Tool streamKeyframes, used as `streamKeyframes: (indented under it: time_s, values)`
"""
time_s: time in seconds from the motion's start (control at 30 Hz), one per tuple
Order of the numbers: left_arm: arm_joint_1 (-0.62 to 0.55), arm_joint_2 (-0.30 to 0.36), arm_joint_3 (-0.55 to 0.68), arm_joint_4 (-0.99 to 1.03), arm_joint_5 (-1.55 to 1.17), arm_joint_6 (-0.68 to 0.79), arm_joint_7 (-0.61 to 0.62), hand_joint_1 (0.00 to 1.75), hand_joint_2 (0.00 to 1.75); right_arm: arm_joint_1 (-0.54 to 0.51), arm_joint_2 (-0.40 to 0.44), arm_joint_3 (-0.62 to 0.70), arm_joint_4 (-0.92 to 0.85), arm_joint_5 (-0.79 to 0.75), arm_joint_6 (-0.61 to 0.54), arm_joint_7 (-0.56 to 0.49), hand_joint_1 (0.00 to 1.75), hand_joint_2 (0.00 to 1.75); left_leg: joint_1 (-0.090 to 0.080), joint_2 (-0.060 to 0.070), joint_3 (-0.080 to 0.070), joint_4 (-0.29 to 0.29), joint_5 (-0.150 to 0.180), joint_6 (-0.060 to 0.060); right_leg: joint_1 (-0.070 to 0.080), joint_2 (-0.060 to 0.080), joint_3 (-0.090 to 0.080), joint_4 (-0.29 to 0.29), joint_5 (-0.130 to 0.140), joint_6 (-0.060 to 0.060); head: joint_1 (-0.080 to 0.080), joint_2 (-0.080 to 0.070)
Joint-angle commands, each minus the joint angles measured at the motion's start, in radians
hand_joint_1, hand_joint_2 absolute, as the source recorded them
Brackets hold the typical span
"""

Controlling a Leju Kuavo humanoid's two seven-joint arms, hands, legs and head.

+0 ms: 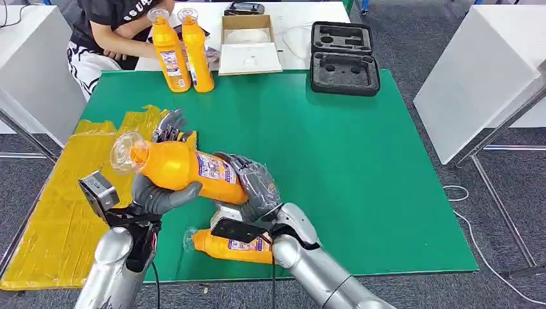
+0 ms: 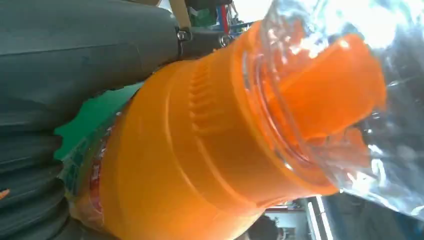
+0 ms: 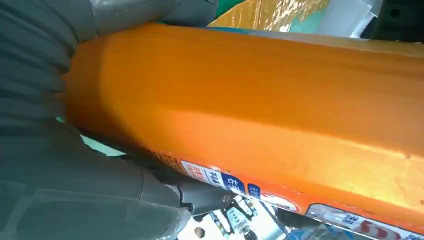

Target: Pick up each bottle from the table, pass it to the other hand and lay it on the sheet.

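Mid-handover: orange bottle [image 1: 187,168] is held sideways above the bench [image 1: 335,161], clamped by left hand [image 1: 161,193] at the neck, right hand [image 1: 254,183] at the base. Yellow sheet [image 1: 58,193] lies at 9 o'clock, so cap is pointed that way.

The head view was evenly and brightly lit from overhead, and only soft, short shadows were cast on the green table [image 1: 360,161] beneath the right hand [image 1: 254,183] and the lying bottle [image 1: 228,246] just below it. Detail was kept sharp across that picture, with slight softness toward the corners. In the left wrist view, strong glare was seen on the clear cap [image 2: 350,100] of the held bottle [image 2: 190,165] beyond the left hand [image 2: 60,75], where highlights were blown to white; the near surfaces were blurred, being too close for focus. In the right wrist view the orange body was smeared and soft, while the label print [image 3: 220,177] stayed readable.
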Motion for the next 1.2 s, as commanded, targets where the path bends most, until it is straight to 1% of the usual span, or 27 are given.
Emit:
streamKeyframes:
  time_s: [0.03, 0.07, 0.1, 0.13, 0.2, 0.27, 0.3, 0.37, 0.43, 0.5, 0.53, 0.57, 0.6, 0.63, 0.67, 0.7, 0.73, 0.77, 0.8, 0.83, 0.9, 0.93, 1.0, 1.03, 1.1, 1.13, 1.2]
  values:
    - [-0.046, 0.000, 0.027, 0.045, 0.040, 0.014, 0.000, 1.75, 1.75, -0.032, -0.005, 0.072, 0.071, 0.011, 0.004, -0.007, 1.75, 1.75, 0.001, 0.001, 0.006, 0.001, -0.003, -0.003, 0.002, -0.001, 0.007, -0.001, -0.002, -0.001, 0.000, 0.000]
    - [-0.046, 0.000, 0.026, 0.046, 0.041, 0.014, 0.000, 1.75, 1.75, -0.032, -0.005, 0.071, 0.071, 0.011, 0.005, -0.007, 1.75, 1.75, 0.001, 0.000, 0.003, 0.000, -0.001, -0.002, 0.001, -0.001, 0.004, -0.001, -0.001, -0.001, 0.000, 0.000]
    - [-0.046, 0.000, 0.026, 0.046, 0.041, 0.014, 0.000, 1.75, 1.75, -0.032, -0.005, 0.071, 0.071, 0.011, 0.005, -0.007, 1.75, 1.75, 0.001, 0.001, 0.006, 0.001, -0.003, -0.003, 0.001, -0.001, 0.007, -0.001, -0.003, -0.001, 0.000, 0.000]
    - [-0.045, -0.001, 0.024, 0.049, 0.042, 0.015, 0.000, 1.75, 1.75, -0.032, -0.006, 0.071, 0.069, 0.011, 0.007, -0.007, 1.75, 1.75, 0.001, 0.001, 0.004, 0.000, -0.002, -0.002, 0.001, -0.001, 0.005, -0.001, -0.002, -0.001, 0.000, 0.000]
    - [-0.045, -0.001, 0.022, 0.049, 0.045, 0.020, 0.000, 1.75, 1.75, -0.032, -0.006, 0.069, 0.066, 0.011, 0.007, -0.006, 1.75, 1.75, 0.002, 0.002, 0.009, 0.002, -0.005, -0.004, 0.002, -0.001, 0.010, 0.000, -0.004, -0.001, 0.000, 0.000]
    - [-0.042, 0.000, 0.023, 0.043, 0.049, 0.024, 0.000, 1.75, 1.75, -0.030, -0.007, 0.067, 0.062, 0.012, 0.007, -0.006, 1.75, 1.75, 0.002, 0.002, 0.008, 0.001, -0.004, -0.004, 0.002, -0.001, 0.009, 0.000, -0.003, -0.001, 0.000, 0.000]
    - [-0.042, 0.001, 0.023, 0.042, 0.050, 0.024, 0.000, 1.75, 1.75, -0.030, -0.007, 0.067, 0.061, 0.012, 0.007, -0.006, 1.75, 1.75, 0.001, 0.001, 0.004, 0.000, -0.002, -0.002, 0.001, -0.001, 0.005, -0.001, -0.001, -0.001, 0.000, 0.000]
    - [-0.041, 0.001, 0.025, 0.040, 0.052, 0.026, 0.000, 1.75, 1.75, -0.028, -0.008, 0.064, 0.058, 0.012, 0.006, -0.006, 1.75, 1.75, 0.001, 0.000, 0.003, 0.000, -0.001, -0.002, 0.001, -0.001, 0.004, -0.001, -0.001, -0.001, 0.000, 0.000]
    - [-0.042, 0.001, 0.026, 0.042, 0.053, 0.027, 0.000, 1.75, 1.75, -0.026, -0.009, 0.062, 0.056, 0.013, 0.004, -0.005, 1.75, 1.75, 0.001, 0.001, 0.007, 0.001, -0.004, -0.004, 0.002, -0.001, 0.009, 0.000, -0.003, -0.001, 0.000, 0.000]
    - [-0.044, 0.002, 0.025, 0.045, 0.055, 0.029, -0.002, 1.75, 1.75, -0.024, -0.011, 0.057, 0.050, 0.015, 0.000, -0.005, 1.75, 1.75, 0.001, 0.000, 0.004, 0.000, -0.001, -0.002, 0.001, -0.001, 0.004, -0.001, -0.001, -0.001, 0.000, 0.000]
    - [-0.045, 0.002, 0.025, 0.045, 0.056, 0.029, -0.002, 1.75, 1.75, -0.022, -0.011, 0.055, 0.047, 0.015, -0.002, -0.005, 1.75, 1.75, 0.002, 0.001, 0.007, 0.001, -0.003, -0.003, 0.002, -0.002, 0.008, 0.000, -0.003, -0.001, 0.000, 0.000]
    - [-0.045, 0.001, 0.027, 0.042, 0.057, 0.033, -0.005, 1.75, 1.75, -0.020, -0.013, 0.050, 0.040, 0.016, -0.008, -0.005, 1.61, 1.75, 0.001, 0.000, 0.004, 0.000, -0.001, -0.002, 0.001, -0.001, 0.005, -0.001, -0.002, -0.001, 0.000, 0.000]
    - [-0.045, 0.001, 0.027, 0.042, 0.057, 0.033, -0.005, 1.75, 1.75, -0.020, -0.013, 0.050, 0.040, 0.016, -0.008, -0.005, 1.61, 1.75, 0.001, 0.000, 0.007, 0.001, -0.003, -0.003, 0.002, -0.002, 0.008, 0.000, -0.003, -0.001, 0.000, 0.000]
    - [-0.045, 0.001, 0.027, 0.042, 0.057, 0.033, -0.005, 1.75, 1.75, -0.020, -0.013, 0.050, 0.040, 0.016, -0.008, -0.005, 1.61, 1.75, 0.001, 0.000, 0.004, 0.000, -0.002, -0.003, 0.001, -0.001, 0.005, 0.000, -0.002, -0.001, 0.000, 0.000]
    - [-0.044, 0.001, 0.030, 0.036, 0.057, 0.035, -0.006, 1.75, 1.75, -0.020, -0.017, 0.048, 0.032, 0.016, -0.008, -0.005, 0.91, 1.75, 0.001, 0.000, 0.004, 0.000, -0.001, -0.002, 0.001, -0.001, 0.005, -0.001, -0.002, -0.001, 0.000, 0.000]
    - [-0.043, 0.001, 0.035, 0.031, 0.058, 0.040, -0.008, 1.75, 1.75, -0.015, -0.018, 0.042, 0.020, 0.015, -0.012, -0.005, 0.00, 1.75, 0.002, 0.001, 0.010, 0.002, -0.005, -0.005, 0.002, -0.002, 0.012, 0.000, -0.005, -0.002, 0.000, 0.000]
    - [-0.041, 0.001, 0.042, 0.025, 0.059, 0.047, -0.010, 1.75, 1.75, -0.009, -0.018, 0.034, 0.006, 0.001, -0.008, -0.006, 0.00, 1.75, 0.001, 0.000, 0.004, 0.000, -0.001, -0.002, 0.001, -0.001, 0.005, -0.001, -0.002, -0.001, 0.000, 0.000]
    - [-0.039, 0.003, 0.053, 0.014, 0.058, 0.059, -0.013, 1.75, 1.75, 0.004, -0.022, 0.017, -0.031, -0.058, 0.035, -0.022, 0.00, 1.75, 0.001, 0.000, 0.006, 0.001, -0.003, -0.003, 0.002, -0.002, 0.007, 0.000, -0.003, -0.001, 0.000, 0.000]
    - [-0.037, 0.005, 0.060, 0.007, 0.058, 0.064, -0.015, 1.75, 1.75, 0.009, -0.025, 0.013, -0.050, -0.081, 0.053, -0.028, 0.00, 1.75, 0.001, 0.000, 0.004, 0.000, -0.002, -0.002, 0.001, -0.002, 0.005, 0.000, -0.002, -0.001, 0.000, 0.000]
    - [-0.035, 0.009, 0.075, -0.009, 0.049, 0.081, -0.020, 1.75, 1.75, 0.021, -0.040, 0.003, -0.101, -0.117, 0.074, -0.038, 0.00, 1.75, 0.002, 0.001, 0.007, 0.002, -0.004, -0.004, 0.002, -0.002, 0.008, 0.000, -0.004, -0.001, 0.000, 0.000]
    - [-0.033, 0.011, 0.094, -0.024, 0.015, 0.118, -0.023, 1.75, 1.75, 0.039, -0.057, -0.008, -0.170, -0.163, 0.098, -0.049, 0.00, 1.75, 0.001, 0.000, 0.002, 0.001, -0.001, -0.002, 0.001, -0.002, 0.002, 0.000, -0.001, -0.001, 0.000, 0.000]
    - [-0.032, 0.013, 0.098, -0.027, 0.017, 0.117, -0.024, 1.75, 1.75, 0.042, -0.062, -0.009, -0.186, -0.167, 0.101, -0.048, 0.00, 1.75, 0.001, 0.000, 0.005, 0.002, -0.003, -0.003, 0.001, -0.003, 0.006, 0.001, -0.004, -0.001, 0.000, 0.000]
    - [-0.032, 0.013, 0.098, -0.027, 0.017, 0.117, -0.024, 1.75, 1.75, 0.042, -0.062, -0.009, -0.186, -0.167, 0.101, -0.048, 0.00, 1.75, 0.001, 0.000, 0.002, 0.000, -0.001, -0.002, 0.001, -0.001, 0.002, 0.000, -0.001, 0.000, 0.000, 0.000]
    - [-0.032, 0.013, 0.098, -0.027, 0.017, 0.117, -0.024, 1.75, 1.75, 0.042, -0.062, -0.009, -0.186, -0.167, 0.101, -0.048, 0.00, 1.75, 0.001, 0.001, 0.004, 0.001, -0.003, -0.003, 0.001, -0.001, 0.005, 0.000, -0.002, -0.001, 0.000, 0.000]
    - [-0.030, 0.012, 0.113, -0.030, -0.019, 0.160, -0.030, 1.75, 1.75, 0.058, -0.073, -0.018, -0.234, -0.221, 0.119, -0.072, 0.00, 1.75, 0.001, 0.001, 0.006, 0.002, -0.003, -0.003, 0.002, -0.002, 0.007, 0.000, -0.003, -0.001, 0.000, 0.000]
    - [-0.029, 0.014, 0.122, -0.032, -0.036, 0.180, -0.033, 1.75, 1.75, 0.065, -0.082, -0.021, -0.263, -0.267, 0.153, -0.080, 0.00, 1.75, 0.001, 0.000, 0.003, 0.001, -0.001, -0.002, 0.001, -0.002, 0.003, 0.000, -0.002, -0.001, 0.000, 0.000]
    - [-0.029, 0.023, 0.142, -0.035, -0.072, 0.218, -0.039, 1.75, 1.75, 0.080, -0.110, -0.028, -0.331, -0.328, 0.203, -0.089, 0.00, 1.75, 0.002, 0.000, 0.007, 0.003, -0.005, -0.004, 0.002, -0.003, 0.008, 0.001, -0.004, -0.001, 0.000, 0.000]
